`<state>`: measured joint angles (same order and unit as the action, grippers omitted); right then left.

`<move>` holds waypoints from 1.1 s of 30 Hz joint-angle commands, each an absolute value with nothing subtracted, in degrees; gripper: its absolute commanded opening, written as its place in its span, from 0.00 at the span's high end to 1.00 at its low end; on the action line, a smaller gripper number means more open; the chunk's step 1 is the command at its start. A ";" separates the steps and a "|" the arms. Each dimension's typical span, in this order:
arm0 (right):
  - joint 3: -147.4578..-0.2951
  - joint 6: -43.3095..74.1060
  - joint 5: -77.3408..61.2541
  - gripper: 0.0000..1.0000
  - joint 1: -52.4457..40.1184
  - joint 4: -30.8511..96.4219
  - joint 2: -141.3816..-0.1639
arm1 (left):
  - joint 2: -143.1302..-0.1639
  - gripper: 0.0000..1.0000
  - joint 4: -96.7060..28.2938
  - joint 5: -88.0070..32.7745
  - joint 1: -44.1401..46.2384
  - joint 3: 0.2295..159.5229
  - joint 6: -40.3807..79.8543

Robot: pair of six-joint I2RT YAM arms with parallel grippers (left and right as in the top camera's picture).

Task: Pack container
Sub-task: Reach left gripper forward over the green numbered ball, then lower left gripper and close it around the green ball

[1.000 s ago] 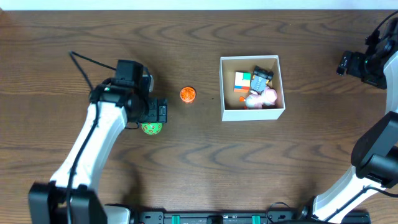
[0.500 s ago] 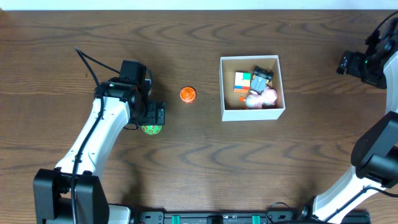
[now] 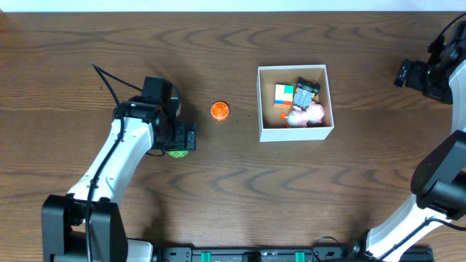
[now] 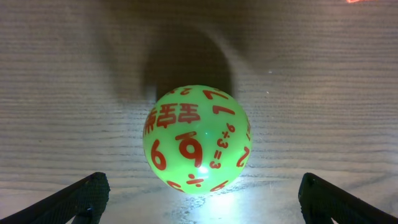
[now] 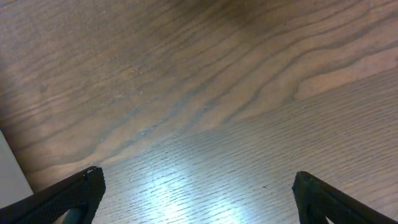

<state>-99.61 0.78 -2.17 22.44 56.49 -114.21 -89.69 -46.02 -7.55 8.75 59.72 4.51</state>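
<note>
Left gripper (image 4: 200, 190), jaws spread, straddles the green numbered ball (image 4: 198, 140) on the tabletop (image 3: 233, 196); the container (image 3: 297, 133), already holding toys (image 3: 300, 108), sits well apart at its 3 o'clock. The right gripper (image 5: 196, 186), also spread, hangs far from the ball.

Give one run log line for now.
left gripper: open over green ball | right gripper: open, empty | container: toys inside | orange ball: outside

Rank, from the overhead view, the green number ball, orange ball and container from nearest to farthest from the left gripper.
1. Green number ball, beneath the left gripper.
2. Orange ball, to the right.
3. Container, farthest right.
</note>
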 commanded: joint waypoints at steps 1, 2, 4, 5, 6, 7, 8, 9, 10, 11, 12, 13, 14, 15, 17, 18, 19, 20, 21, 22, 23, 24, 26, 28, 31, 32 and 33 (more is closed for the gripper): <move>-99.50 0.14 -2.42 0.01 22.83 56.53 -114.61 | -90.06 0.02 -45.98 -8.34 8.82 59.29 5.04; -99.50 0.14 -2.42 0.01 22.81 56.55 -114.61 | -90.26 0.02 -45.93 -8.34 8.82 59.29 5.04; -99.50 0.14 -2.42 0.01 22.85 56.53 -114.61 | -90.85 0.02 -45.80 -8.34 8.82 59.29 5.04; -99.50 0.12 -2.42 0.01 22.87 56.53 -114.61 | -91.37 0.02 -45.78 -8.34 8.82 59.29 5.06; -99.50 0.14 -2.42 0.01 22.87 56.53 -114.61 | -91.98 0.02 -45.78 -8.32 8.82 59.29 5.06; -99.50 0.14 -2.42 0.01 22.87 56.53 -114.61 | -92.64 0.02 -45.78 -8.32 8.82 59.29 5.06; -99.50 0.14 -2.42 0.01 22.85 56.53 -114.61 | -93.41 0.02 -45.78 -8.27 8.82 59.29 5.06; -99.50 0.14 -2.42 0.01 22.81 56.53 -114.61 | -94.24 0.02 -45.78 -8.10 8.82 59.29 5.04; -99.50 0.14 -2.42 0.01 22.81 56.53 -114.61 | -94.87 0.02 -45.74 -7.99 8.82 59.29 5.04; -99.50 0.14 -2.42 0.01 22.83 56.53 -114.61 | -95.57 0.02 -45.54 -7.88 8.82 59.29 5.06; -99.50 0.14 -2.42 0.01 22.83 56.53 -114.61 | -96.03 0.02 -45.32 -7.88 8.82 59.29 5.04; -99.50 0.14 -2.42 0.01 22.83 56.53 -114.61 | -96.53 0.02 -45.01 -7.88 8.82 59.29 5.04; -99.50 0.14 -2.42 0.01 22.83 56.53 -114.61 | -96.97 0.02 -44.62 -7.86 8.82 59.29 5.04; -99.50 0.14 -2.42 0.01 22.83 56.53 -114.61 | -97.27 0.02 -44.23 -7.86 8.82 59.29 5.04; -99.50 0.14 -2.42 0.01 22.83 56.53 -114.61 | -97.76 0.02 -43.81 -7.86 8.82 59.29 5.04; -99.50 0.14 -2.42 0.01 22.83 56.53 -114.61 | -97.91 0.02 -43.75 -7.86 8.82 59.29 5.04; -99.50 0.14 -2.42 0.01 22.83 56.53 -114.61 | -97.97 0.02 -43.77 -7.86 8.82 59.29 5.04; -99.50 0.14 -2.42 0.01 22.83 56.53 -114.61 | -98.00 0.02 -43.79 -7.86 8.82 59.29 5.04; -99.50 0.14 -2.42 0.01 22.83 56.53 -114.61 | -98.00 0.02 -43.79 -7.86 8.82 59.29 5.04; -99.50 0.14 -2.42 0.01 22.83 56.53 -114.61 | -98.00 0.02 -43.79 -7.86 8.82 59.29 5.04; -99.50 0.14 -2.42 0.01 22.83 56.53 -114.61 | -98.00 0.02 -43.79 -7.81 8.82 59.29 5.04; -99.50 0.14 -2.42 0.01 22.83 56.53 -114.61 | -98.00 0.02 -43.81 -7.66 8.82 59.29 5.04; -99.50 0.14 -2.42 0.01 22.83 56.53 -114.61 | -98.00 0.02 -43.83 -6.98 8.82 59.29 5.06; -99.50 0.14 -2.42 0.01 22.83 56.53 -114.61 | -98.00 0.02 -43.83 -6.59 8.82 59.29 5.04; -99.50 0.14 -2.42 0.01 22.83 56.53 -114.61 | -98.00 0.07 -43.88 -6.59 8.82 59.29 5.04; -99.50 0.14 -2.42 0.01 22.83 56.53 -114.61 | -98.02 0.10 -43.90 -6.59 8.82 59.29 5.04; -99.50 0.14 -2.42 0.01 22.83 56.53 -114.61 | -98.02 0.10 -43.90 -6.59 8.82 59.29 5.04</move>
<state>-99.61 0.78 -2.17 22.44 56.49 -114.21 -97.51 -43.64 -7.29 8.75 59.64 4.75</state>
